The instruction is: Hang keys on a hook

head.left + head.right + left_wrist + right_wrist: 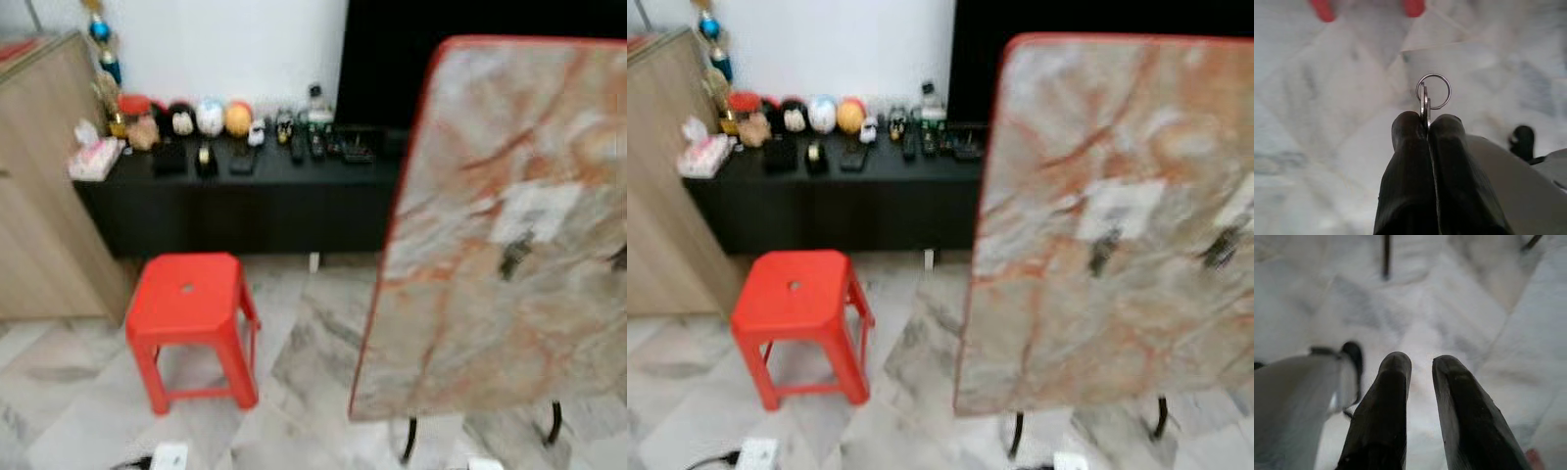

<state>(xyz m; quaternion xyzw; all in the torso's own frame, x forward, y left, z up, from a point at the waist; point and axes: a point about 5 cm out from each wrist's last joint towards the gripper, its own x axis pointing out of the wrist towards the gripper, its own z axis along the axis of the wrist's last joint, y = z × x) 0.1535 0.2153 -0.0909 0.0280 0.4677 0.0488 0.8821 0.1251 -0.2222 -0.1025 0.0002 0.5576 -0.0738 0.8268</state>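
The left gripper [1426, 125], fingers pressed together, pinches the keys [1425, 100] with the ring [1434, 91] jutting clear — likely so it can slip over a hook. It hangs low over the marble floor [1312, 122]. The right gripper [1420, 364] hangs idle, slightly parted, empty. Ahead: a red stool [188, 294] and marble-topped table [509, 225] — hooks discernible on it.

The right gripper [1420, 364] hangs over the pale marble floor [1464, 308], its two black fingers [1383, 401] slightly parted with nothing between them. A thin dark table leg [1386, 257] stands on the tiles beyond.
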